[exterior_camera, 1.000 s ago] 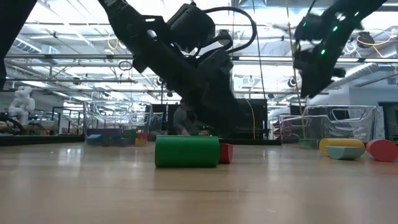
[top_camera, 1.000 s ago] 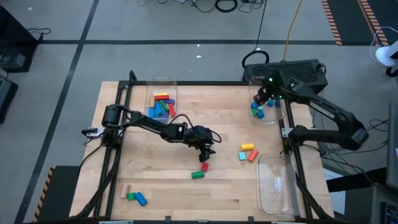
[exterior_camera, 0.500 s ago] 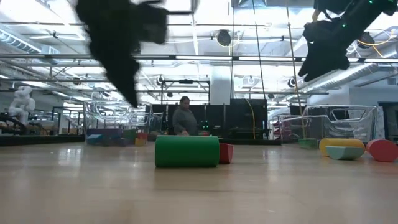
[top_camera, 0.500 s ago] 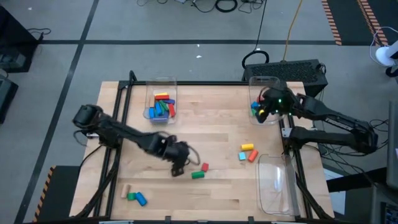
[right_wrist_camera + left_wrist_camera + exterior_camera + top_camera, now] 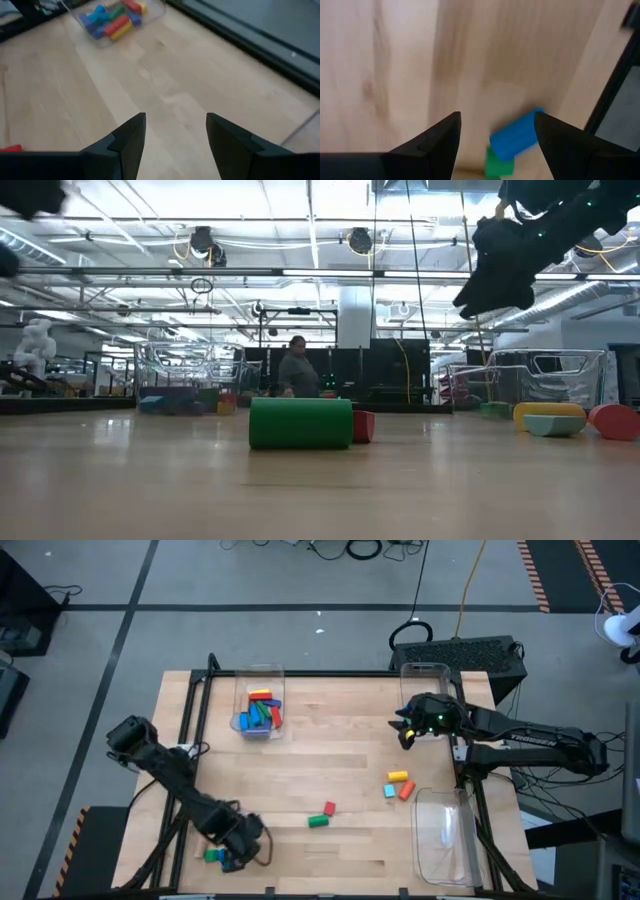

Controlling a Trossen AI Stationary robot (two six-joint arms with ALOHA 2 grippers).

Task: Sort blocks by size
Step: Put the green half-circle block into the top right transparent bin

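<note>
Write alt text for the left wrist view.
The left gripper hangs with open, empty jaws above a blue block that lies against a green block on the wooden table. A dark frame rail runs along the table's edge beside them.

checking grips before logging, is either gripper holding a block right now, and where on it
Nothing is held. The left gripper is open above the blue block; the right gripper is open over bare table.

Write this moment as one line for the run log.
left gripper: open, empty, over blue block and green block | right gripper: open, empty, above table | sorting unfinished
</note>
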